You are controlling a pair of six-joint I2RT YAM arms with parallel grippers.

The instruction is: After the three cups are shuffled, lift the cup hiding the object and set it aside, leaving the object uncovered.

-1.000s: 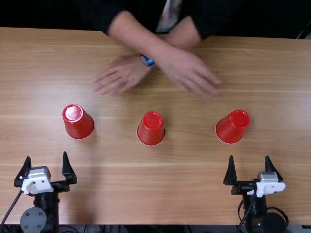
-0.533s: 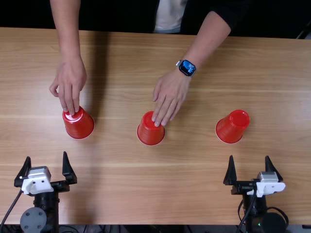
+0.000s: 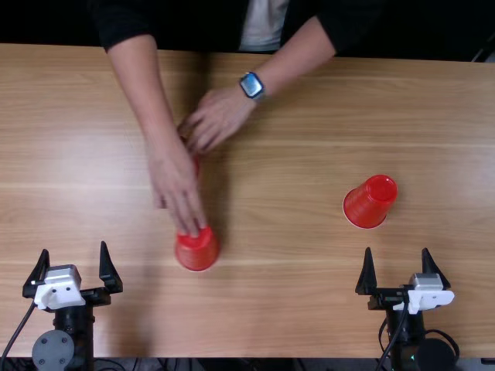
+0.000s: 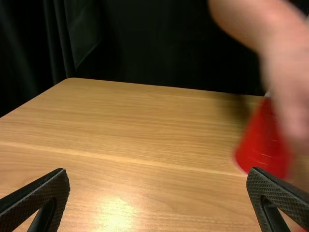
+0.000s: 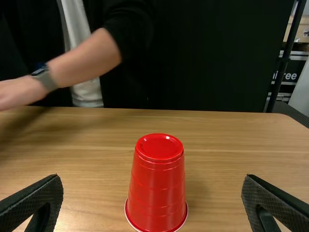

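Three upside-down red cups are on the table. One cup (image 3: pixel 196 250) (image 4: pixel 263 140) stands near the front, left of the middle, with a person's hand (image 3: pixel 178 193) on its top. A second cup (image 3: pixel 196 165) is farther back, almost hidden under the person's other hand (image 3: pixel 213 124), the one with a watch. The third cup (image 3: pixel 370 201) (image 5: pixel 157 186) stands alone at the right, upright on its rim. My left gripper (image 3: pixel 73 259) is open at the front left, away from the cups. My right gripper (image 3: pixel 396 263) is open at the front right, just short of the third cup.
The person's arms (image 3: pixel 139 85) cross the far middle of the table from the back edge. Bare wood (image 3: pixel 294 255) lies between the near cup and the right cup.
The person's hands slid two cups: the left cup came right and nearer, the middle cup went left and farther back. The right cup and both grippers stayed put.
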